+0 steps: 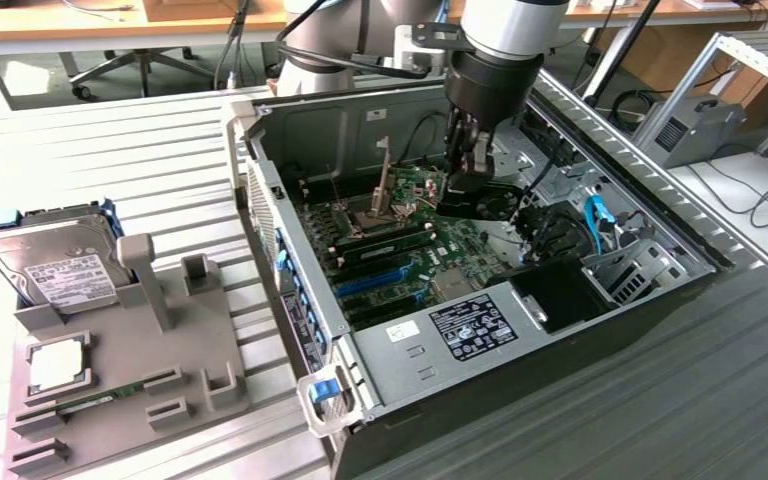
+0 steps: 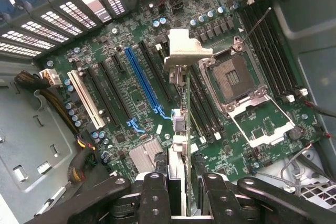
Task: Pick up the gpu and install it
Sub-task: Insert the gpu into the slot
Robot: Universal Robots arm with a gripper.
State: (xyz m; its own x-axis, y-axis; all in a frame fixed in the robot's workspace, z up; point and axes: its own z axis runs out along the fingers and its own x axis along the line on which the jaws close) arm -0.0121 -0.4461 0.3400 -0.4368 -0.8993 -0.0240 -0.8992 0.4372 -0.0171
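The gpu (image 2: 180, 129) shows edge-on in the wrist view: a thin green card with its silver end bracket (image 2: 184, 51) at the far end. My gripper (image 2: 184, 177) is shut on it, one black finger (image 2: 155, 195) on each face. The card hangs upright above the green motherboard (image 2: 252, 124), between the long blue slot (image 2: 142, 82) and the open CPU socket (image 2: 231, 77). In the exterior view the gripper (image 1: 468, 185) reaches down into the open computer case (image 1: 398, 340), holding the gpu (image 1: 424, 188) just over the board.
The case's metal walls and drive cage (image 1: 618, 270) close in around the arm. Outside, on the exterior view's left, a grey fixture (image 1: 157, 300) carries a hard drive (image 1: 51, 265), a CPU chip (image 1: 57, 365) and a memory strip (image 1: 91, 400).
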